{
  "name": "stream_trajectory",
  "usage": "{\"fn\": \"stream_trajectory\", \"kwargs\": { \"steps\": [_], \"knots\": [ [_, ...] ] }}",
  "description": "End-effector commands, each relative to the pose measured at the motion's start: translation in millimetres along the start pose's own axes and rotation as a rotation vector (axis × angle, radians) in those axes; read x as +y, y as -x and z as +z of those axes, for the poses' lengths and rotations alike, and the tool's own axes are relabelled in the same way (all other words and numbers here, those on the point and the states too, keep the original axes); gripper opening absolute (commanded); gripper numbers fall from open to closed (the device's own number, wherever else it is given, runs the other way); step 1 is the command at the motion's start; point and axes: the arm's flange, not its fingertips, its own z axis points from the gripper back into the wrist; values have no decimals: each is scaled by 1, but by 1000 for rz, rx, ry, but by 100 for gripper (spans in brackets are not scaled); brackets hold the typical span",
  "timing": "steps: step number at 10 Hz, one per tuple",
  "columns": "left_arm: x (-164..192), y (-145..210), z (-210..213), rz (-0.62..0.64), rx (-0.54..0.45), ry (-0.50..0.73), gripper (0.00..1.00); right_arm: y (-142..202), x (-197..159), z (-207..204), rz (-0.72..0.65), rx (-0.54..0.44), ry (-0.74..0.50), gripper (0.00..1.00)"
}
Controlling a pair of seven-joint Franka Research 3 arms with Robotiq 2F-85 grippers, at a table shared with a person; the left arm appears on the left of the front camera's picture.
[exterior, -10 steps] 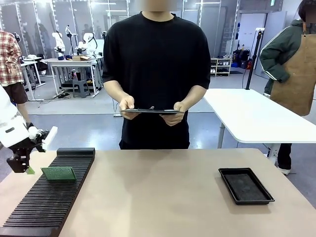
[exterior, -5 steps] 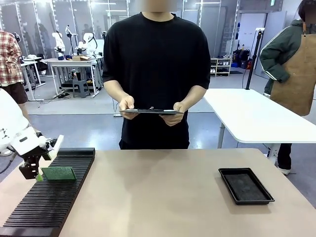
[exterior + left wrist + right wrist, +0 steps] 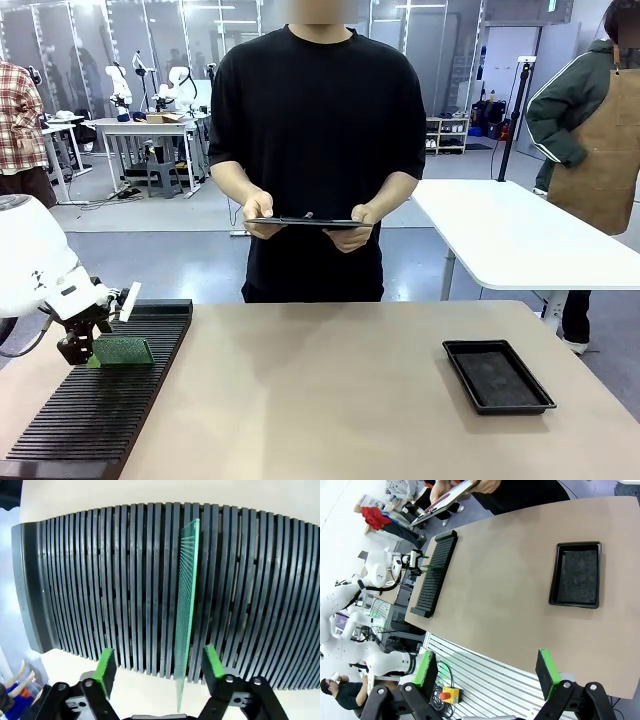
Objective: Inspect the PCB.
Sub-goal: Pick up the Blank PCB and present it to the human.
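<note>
The PCB (image 3: 122, 351) is a thin green board standing on edge in a slot of the black slotted rack (image 3: 110, 405) at the table's left. My left gripper (image 3: 82, 346) is at the board's left end. In the left wrist view the PCB (image 3: 188, 610) runs away from the camera, its near edge between the open jaws of the left gripper (image 3: 159, 666), closer to the right pad (image 3: 213, 662), with a gap on each side. My right gripper (image 3: 486, 676) hangs open high above the table's near edge with nothing in it.
A shallow black tray (image 3: 497, 376) lies at the table's right. The person stands at the far side, both hands holding a dark clipboard (image 3: 308, 224) flat. A white table (image 3: 520, 235) and another person are behind at right.
My left gripper has moved right, from beside the rack's left edge to the PCB's left end, so its jaws now straddle the board's edge. The right arm has not moved.
</note>
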Motion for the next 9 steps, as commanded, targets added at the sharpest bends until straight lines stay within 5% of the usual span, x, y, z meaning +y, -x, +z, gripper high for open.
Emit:
{"fn": "stream_trajectory", "kwargs": {
  "steps": [1,2,9],
  "knots": [
    [6,3,3,-16,-10,-2,20,2,0,-2,11,3,-6,100],
    [6,1,3,-23,-24,14,0,2,0,-2,11,3,-6,100],
    [6,3,11,-3,-27,83,0,2,0,-2,11,3,-6,100]
  ]
}}
